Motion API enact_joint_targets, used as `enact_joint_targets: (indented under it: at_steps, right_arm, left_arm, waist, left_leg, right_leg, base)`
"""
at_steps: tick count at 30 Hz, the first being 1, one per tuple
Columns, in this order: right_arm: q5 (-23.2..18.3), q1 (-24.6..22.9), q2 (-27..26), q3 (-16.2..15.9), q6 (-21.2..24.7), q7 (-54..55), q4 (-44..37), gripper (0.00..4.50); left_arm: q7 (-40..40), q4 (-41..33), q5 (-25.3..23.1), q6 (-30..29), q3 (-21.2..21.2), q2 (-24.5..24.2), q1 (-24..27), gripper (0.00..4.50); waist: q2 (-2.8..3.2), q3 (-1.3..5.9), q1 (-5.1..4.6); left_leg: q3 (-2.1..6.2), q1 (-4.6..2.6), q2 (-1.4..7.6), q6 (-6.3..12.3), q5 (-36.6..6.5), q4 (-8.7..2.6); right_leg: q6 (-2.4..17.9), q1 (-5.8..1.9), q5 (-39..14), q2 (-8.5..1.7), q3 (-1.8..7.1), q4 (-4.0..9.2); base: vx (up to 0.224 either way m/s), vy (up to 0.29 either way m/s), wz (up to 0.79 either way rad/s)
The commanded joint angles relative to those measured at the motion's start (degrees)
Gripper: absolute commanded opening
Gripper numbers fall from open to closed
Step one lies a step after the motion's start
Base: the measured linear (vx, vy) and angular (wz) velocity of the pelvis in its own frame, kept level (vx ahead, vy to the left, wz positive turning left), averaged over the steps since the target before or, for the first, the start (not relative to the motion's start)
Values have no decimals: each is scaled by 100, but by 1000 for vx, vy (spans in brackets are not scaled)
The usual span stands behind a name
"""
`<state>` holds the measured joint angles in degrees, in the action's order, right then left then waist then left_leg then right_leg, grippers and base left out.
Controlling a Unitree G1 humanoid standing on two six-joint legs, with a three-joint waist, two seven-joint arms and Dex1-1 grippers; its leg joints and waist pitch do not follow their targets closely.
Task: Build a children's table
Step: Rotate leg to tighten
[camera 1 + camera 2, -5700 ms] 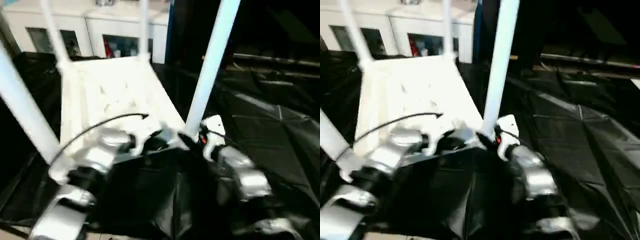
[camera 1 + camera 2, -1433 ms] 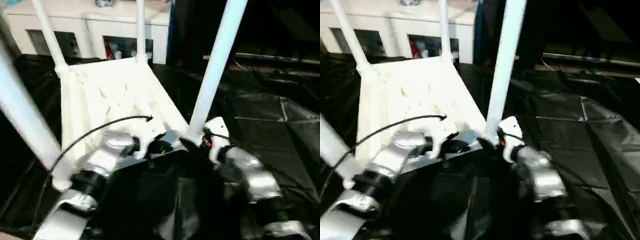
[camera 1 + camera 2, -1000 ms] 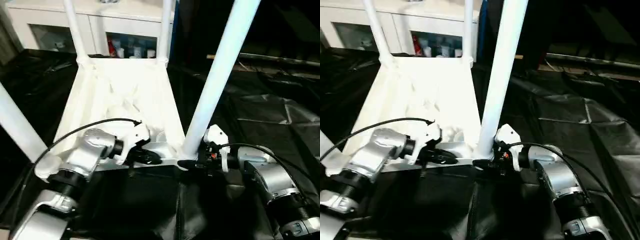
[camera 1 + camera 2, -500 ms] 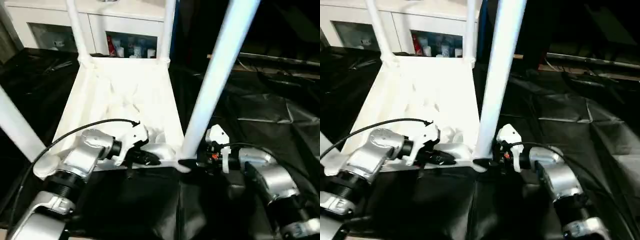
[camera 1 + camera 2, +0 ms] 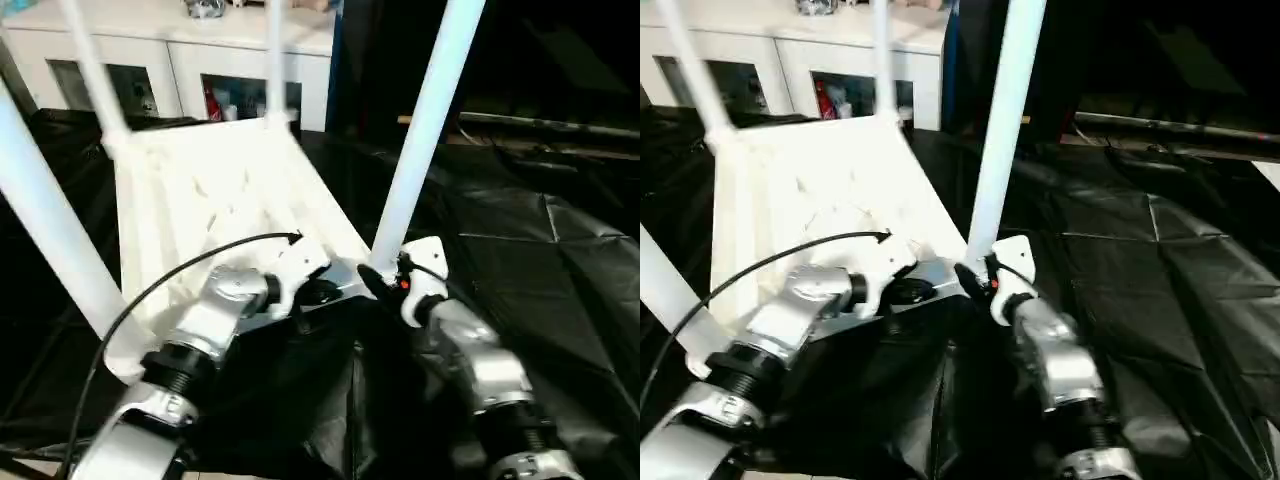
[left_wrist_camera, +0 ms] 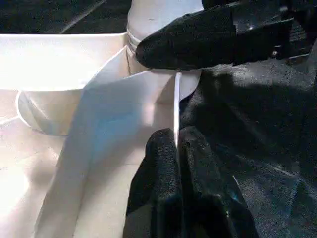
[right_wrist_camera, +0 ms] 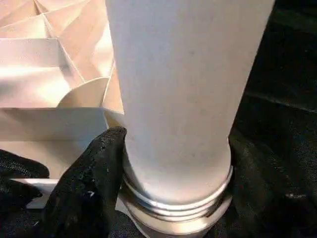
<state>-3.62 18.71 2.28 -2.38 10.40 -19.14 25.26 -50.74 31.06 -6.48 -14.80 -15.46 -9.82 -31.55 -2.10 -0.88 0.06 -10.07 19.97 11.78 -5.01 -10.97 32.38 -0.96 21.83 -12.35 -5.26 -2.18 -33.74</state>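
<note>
Four legs stand in the corner sockets of the upside-down children's table (image 5: 215, 190), which fills the centre-left of the head frames on black sheeting (image 5: 540, 280). The near-right leg (image 5: 420, 130) rises from frame centre to the top edge; the near-left leg (image 5: 50, 230) crosses the left side.

Left gripper (image 6: 177, 163): fingers pinched shut on the thin near rim of the tabletop, just beside the near-right socket. In the head view it sits at lower centre-left (image 5: 318, 293).

Right gripper (image 7: 173, 163): black fingers (image 7: 86, 183) wrapped around the collared base of the near-right leg, one each side, gripping it at the socket. Head view puts it at centre (image 5: 385, 285).

Versus half a second ago: both grips are unchanged, same rim, same collar. The table now appears skewed, its far end swung toward upper left, and the near-right leg leans less across the frame. The forearms have also turned: the right one now runs up from bottom centre-right rather than in from the right side. The whole view shifted too, so part of that is camera movement.

White cabinets (image 5: 190, 70) sit along the top left.
</note>
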Motion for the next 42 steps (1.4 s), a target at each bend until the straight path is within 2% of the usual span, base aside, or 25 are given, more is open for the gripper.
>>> enact_joint_targets:
  at_steps: [1, 2, 5, 7, 9, 10, 11, 12, 13, 14, 15, 17, 18, 20, 22, 24, 26, 27, 28, 32, 34, 38, 40, 42]
  right_arm:
    - [66, 67, -262, -418, 144, -196, 283, 350]
    - [66, 67, -262, -418, 144, -196, 283, 350]
    - [-7, 78, -39, -438, 79, -628, 150, 362]
    - [-68, 86, 73, -442, 47, -845, 121, 362]
    - [-210, 78, 417, -514, -40, -1534, -17, 362]
    - [-349, 46, 707, -563, -43, -2109, -195, 362]
    - [-499, 19, 960, -585, 29, -2606, -374, 362]
    - [-533, 12, 1036, -591, 51, -2743, -422, 362]
    - [-565, 6, 1107, -597, 71, -2871, -468, 362]
    - [-574, 4, 1132, -598, 78, -2918, -483, 362]
    - [-636, -5, 1330, -623, 139, -3256, -588, 362]
    - [-685, -9, 1643, -695, 233, -3752, -679, 362]
    - [-701, -5, 1754, -716, 275, -3909, -701, 362]
    - [-740, 19, 1878, -732, 311, -4104, -698, 362]
    - [-770, 52, 2006, -793, 366, -4346, -685, 362]
    - [-758, 51, 2057, -851, 403, -4478, -692, 362]
    - [-738, 41, 2064, -880, 398, -4487, -694, 362]
    - [-740, 39, 2058, -888, 399, -4484, -693, 338]
    - [-745, 39, 2058, -890, 405, -4490, -695, 338]
    - [-791, 35, 2032, -925, 488, -4535, -747, 299]
    - [-798, 19, 2022, -940, 497, -4548, -757, 288]
    - [-796, -54, 1975, -957, 512, -4486, -794, 278]
    - [-724, -114, 1754, -834, 515, -3953, -740, 277]
    - [-555, -118, 1457, -696, 567, -3184, -535, 276]
  left_arm:
    - [-202, 170, 43, -62, -614, 457, 174, 0]
    - [-202, 170, 43, -62, -614, 457, 174, 0]
    - [-391, 109, 80, -105, -567, 302, 183, 0]
    - [-501, 70, 88, -93, -562, 221, 207, 0]
    - [-796, -11, 141, -60, -548, 22, 264, 0]
    - [-1039, -75, 189, -44, -540, -148, 312, 0]
    - [-1328, -148, 273, -19, -534, -313, 356, 0]
    - [-1404, -168, 298, -32, -528, -364, 363, 0]
    - [-1475, -188, 321, -45, -523, -411, 369, 0]
    - [-1501, -196, 330, -52, -521, -429, 371, 0]
    - [-1691, -220, 380, -8, -500, -560, 375, 0]
    - [-1923, -222, 437, 60, -428, -742, 350, 0]
    - [-2053, -219, 474, 80, -402, -822, 335, 0]
    - [-2306, -270, 559, 5, -384, -954, 320, 0]
    - [-2564, -347, 676, -120, -398, -1125, 295, 0]
    - [-2555, -308, 671, -90, -376, -1161, 264, 0]
    - [-2540, -266, 666, -75, -359, -1160, 245, 0]
    - [-2537, -245, 665, -63, -353, -1162, 236, 0]
    - [-2537, -239, 666, -59, -350, -1162, 234, 0]
    - [-2527, -194, 699, -36, -312, -1146, 205, 0]
    - [-2505, -178, 707, -25, -315, -1138, 198, 0]
    - [-2372, -153, 684, -16, -291, -1097, 192, 0]
    - [-1902, -10, 588, 59, -213, -926, 132, 0]
    - [-1341, 174, 462, 161, -146, -705, 67, 0]
  waist:
    - [37, 108, -20]
    - [40, 118, -5]
    - [31, 131, 11]
    - [30, 143, 28]
    - [33, 153, 37]
    - [15, 161, 36]
    - [24, 182, 50]
    - [22, 204, 57]
    - [25, 217, 58]
    - [24, 229, 52]
    - [21, 233, 71]
    - [22, 242, 111]
    - [6, 225, 126]
    - [28, 210, 145]
    - [32, 181, 160]
    - [27, 169, 153]
    - [24, 166, 156]
    - [21, 171, 160]
    - [18, 173, 159]
    - [-9, 190, 172]
    - [-12, 189, 176]
    - [-11, 183, 182]
    - [-5, 177, 183]
    - [-8, 149, 168]
  left_leg:
    - [78, -6, 110, -122, -2476, -481]
    - [63, -25, 114, -112, -2423, -472]
    - [36, 10, 120, -49, -2134, -471]
    - [17, 1, 124, 22, -2008, -451]
    - [6, 28, 120, 96, -1813, -436]
    - [6, 62, 113, 176, -1677, -422]
    - [7, 78, 113, 262, -1511, -401]
    - [-9, 83, 115, 373, -1227, -361]
    - [-16, 77, 116, 435, -1049, -344]
    - [-23, 81, 111, 547, -660, -319]
    - [-43, 51, 99, 653, -430, -295]
    - [-44, 40, 94, 817, -313, -271]
    - [-53, 39, 106, 876, -361, -270]
    - [-50, 29, 125, 840, -481, -291]
    - [-44, 2, 151, 589, -900, -340]
    - [-39, -10, 156, 461, -1069, -356]
    - [-41, -13, 153, 382, -1082, -360]
    - [-45, -17, 148, 359, -1057, -355]
    - [-44, -11, 146, 357, -1026, -354]
    - [-51, -1, 127, 463, -722, -319]
    - [-54, 1, 128, 495, -695, -316]
    - [-55, -6, 137, 468, -792, -320]
    - [-51, -1, 138, 421, -828, -327]
    - [-44, -7, 134, 252, -1130, -360]
  right_leg:
    - [593, -19, -2514, -203, 153, 572]
    - [647, -8, -2331, -199, 163, 562]
    - [812, -54, -1744, -185, 172, 500]
    - [910, -73, -1473, -183, 178, 478]
    - [988, -110, -1240, -189, 179, 454]
    - [1013, -148, -1123, -193, 175, 434]
    - [1052, -175, -965, -195, 163, 404]
    - [1155, -193, -519, -184, 168, 356]
    - [1239, -200, -201, -180, 167, 320]
    - [1411, -219, 397, -177, 163, 264]
    - [1548, -217, 773, -170, 158, 239]
    - [1646, -249, 967, -167, 146, 212]
    - [1664, -247, 891, -173, 147, 216]
    - [1663, -233, 618, -192, 146, 231]
    - [1619, -204, -97, -196, 147, 272]
    - [1559, -195, -335, -194, 152, 291]
    - [1537, -195, -381, -196, 159, 297]
    - [1532, -194, -348, -197, 163, 295]
    - [1530, -200, -311, -197, 163, 288]
    - [1573, -221, 81, -193, 165, 248]
    - [1582, -222, 87, -197, 162, 245]
    - [1566, -216, -106, -203, 165, 259]
    - [1536, -210, -174, -205, 166, 268]
    - [1427, -185, -691, -207, 167, 319]
  base:
    - [0, 0, 0]
    - [0, 0, 0]
    - [0, 0, 0]
    - [0, 0, 0]
    - [0, 0, 0]
    - [0, 0, 0]
    - [0, 0, 0]
    - [0, 0, 0]
    - [68, -19, 1]
    - [68, -19, 1]
    - [60, -15, 2]
    - [0, 0, 0]
    - [0, 0, 0]
    - [0, 0, 0]
    - [0, 0, 0]
    - [0, 0, 0]
    - [0, 0, 0]
    - [0, 0, 0]
    - [0, 0, 0]
    - [0, 0, 0]
    - [0, 0, 0]
    - [0, 0, 0]
    - [0, 0, 0]
    - [0, 0, 0]
